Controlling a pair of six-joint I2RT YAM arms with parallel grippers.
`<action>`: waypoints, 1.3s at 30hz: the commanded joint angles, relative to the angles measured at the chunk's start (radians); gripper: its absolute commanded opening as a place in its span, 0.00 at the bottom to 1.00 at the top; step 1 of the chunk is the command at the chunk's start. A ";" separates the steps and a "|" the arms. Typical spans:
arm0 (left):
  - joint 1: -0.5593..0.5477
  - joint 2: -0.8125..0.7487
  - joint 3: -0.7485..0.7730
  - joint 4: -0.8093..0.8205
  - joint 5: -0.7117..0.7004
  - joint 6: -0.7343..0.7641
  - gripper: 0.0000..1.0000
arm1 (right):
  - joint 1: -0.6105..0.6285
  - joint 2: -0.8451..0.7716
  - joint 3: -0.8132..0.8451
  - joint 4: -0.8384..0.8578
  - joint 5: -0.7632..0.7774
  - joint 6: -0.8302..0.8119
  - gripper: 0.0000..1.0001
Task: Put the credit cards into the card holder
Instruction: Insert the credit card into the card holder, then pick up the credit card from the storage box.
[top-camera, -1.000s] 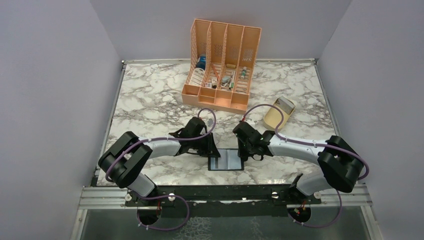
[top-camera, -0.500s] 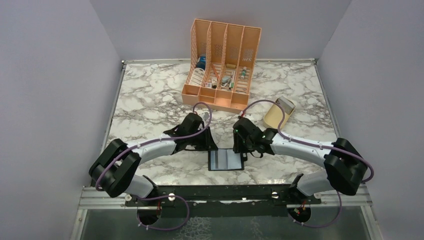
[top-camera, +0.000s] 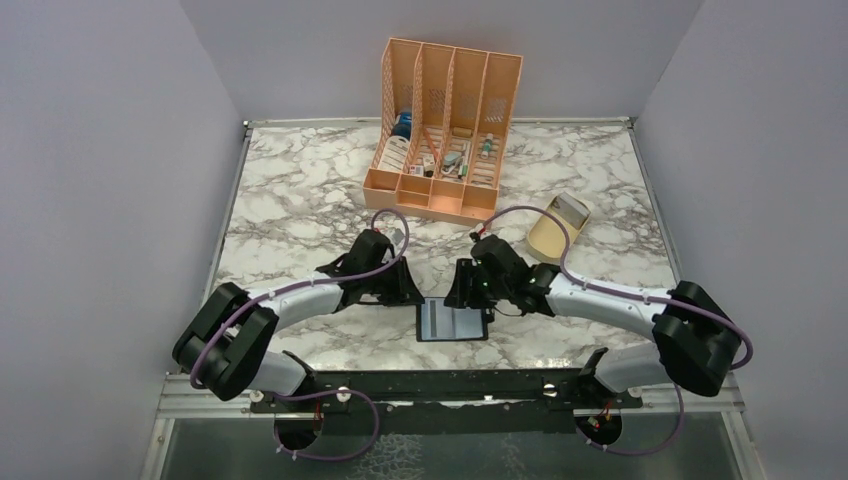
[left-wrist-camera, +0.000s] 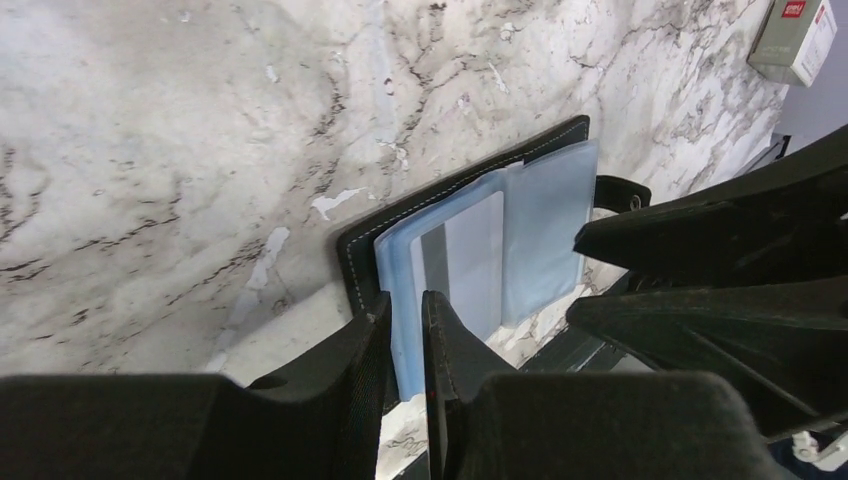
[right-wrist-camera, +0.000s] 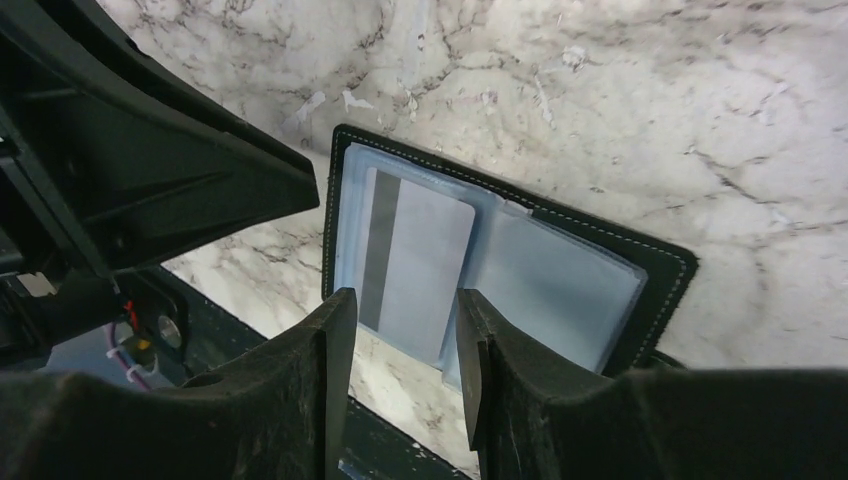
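Checking card seating: one pale card (right-wrist-camera: 415, 265) with a dark stripe is lying inside the clear sleeve (right-wrist-camera: 353, 230) on the left half of the card holder (right-wrist-camera: 662, 262). The holder is lying open and flat on the marble table (top-camera: 300, 200), near the front edge between the two arms.

Over it, the right gripper (right-wrist-camera: 405, 300) is hanging with jaws spread, gripping nothing. The left gripper (left-wrist-camera: 407, 300) is showing only a narrow slit with sleeve edge visible through it; I cannot tell whether it is nipping the plastic.

Judging the card seated, so clearing the wallet and going for another card is looking like the step in hand. Doing it well: lifting straight up, not dragging the sleeve, and leaving the holder open and flat.
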 joint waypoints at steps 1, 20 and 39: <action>0.032 -0.026 -0.028 0.051 0.075 -0.009 0.20 | 0.002 0.042 -0.045 0.147 -0.101 0.067 0.42; 0.033 0.048 -0.108 0.177 0.108 -0.070 0.14 | 0.003 0.156 -0.048 0.212 -0.137 0.088 0.42; 0.059 -0.061 0.037 -0.012 0.039 0.027 0.34 | -0.039 0.145 0.241 -0.102 0.154 -0.226 0.47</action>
